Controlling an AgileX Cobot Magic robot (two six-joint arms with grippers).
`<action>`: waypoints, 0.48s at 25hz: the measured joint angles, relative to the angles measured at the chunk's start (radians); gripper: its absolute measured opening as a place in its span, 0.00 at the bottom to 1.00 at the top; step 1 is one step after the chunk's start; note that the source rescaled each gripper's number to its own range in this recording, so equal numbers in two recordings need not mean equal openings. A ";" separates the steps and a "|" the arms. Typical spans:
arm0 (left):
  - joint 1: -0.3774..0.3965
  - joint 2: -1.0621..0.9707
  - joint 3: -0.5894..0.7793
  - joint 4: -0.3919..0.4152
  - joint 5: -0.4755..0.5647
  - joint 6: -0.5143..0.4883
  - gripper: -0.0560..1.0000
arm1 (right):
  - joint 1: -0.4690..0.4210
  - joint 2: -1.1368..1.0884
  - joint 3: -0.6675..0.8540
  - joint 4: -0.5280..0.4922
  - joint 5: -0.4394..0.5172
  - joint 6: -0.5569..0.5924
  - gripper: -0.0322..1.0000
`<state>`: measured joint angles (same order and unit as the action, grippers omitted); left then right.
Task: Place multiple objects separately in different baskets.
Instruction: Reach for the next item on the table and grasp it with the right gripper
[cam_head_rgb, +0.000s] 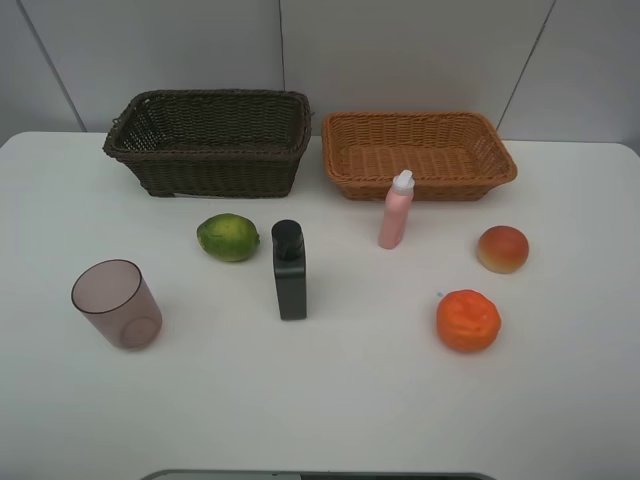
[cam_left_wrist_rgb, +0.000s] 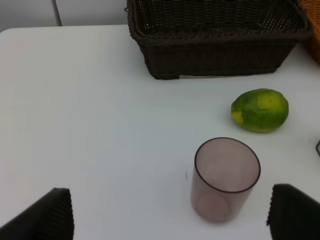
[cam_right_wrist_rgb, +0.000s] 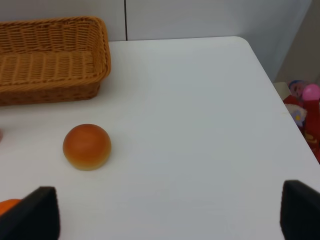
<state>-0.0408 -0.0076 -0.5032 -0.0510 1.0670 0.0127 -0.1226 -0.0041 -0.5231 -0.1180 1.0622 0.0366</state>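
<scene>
Wicker, side by side at the table's (cam_head_rgb: 320, 410) far edge: the dark brown basket (cam_head_rgb: 215, 172) left, the orange-tan basket (cam_head_rgb: 460, 186) right. Mid-table are the green fruit (cam_head_rgb: 228, 237), black bottle (cam_head_rgb: 290, 272), pink bottle (cam_head_rgb: 396, 212), peach (cam_head_rgb: 502, 249) and orange (cam_head_rgb: 468, 320). The cup (cam_head_rgb: 117, 303) is near the left edge.

Left wrist: the left gripper (cam_left_wrist_rgb: 172, 212) is spread wide and empty, with the cup upright ahead.

Right wrist: the right gripper (cam_right_wrist_rgb: 167, 212) gapes empty, with the peach ahead.

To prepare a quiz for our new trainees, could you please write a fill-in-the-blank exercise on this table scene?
1. The cup stands nearest the ____ fruit.
2. The pink bottle has a ____ cap.
3. The fruit nearest the peach is the ____.
4. The orange-tan basket is ____.
Missing words: green; white; orange; empty.
</scene>
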 joint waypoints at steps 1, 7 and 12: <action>0.000 0.000 0.000 0.000 0.000 0.000 0.99 | 0.000 0.000 0.000 0.000 0.000 0.000 0.88; 0.000 0.000 0.000 0.000 0.000 0.000 0.99 | 0.000 0.000 0.000 0.000 0.000 0.000 0.88; 0.000 0.000 0.000 0.000 0.000 0.000 0.99 | 0.000 0.000 0.000 0.000 0.000 0.000 0.88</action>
<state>-0.0408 -0.0076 -0.5032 -0.0510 1.0670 0.0127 -0.1226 -0.0041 -0.5231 -0.1180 1.0622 0.0366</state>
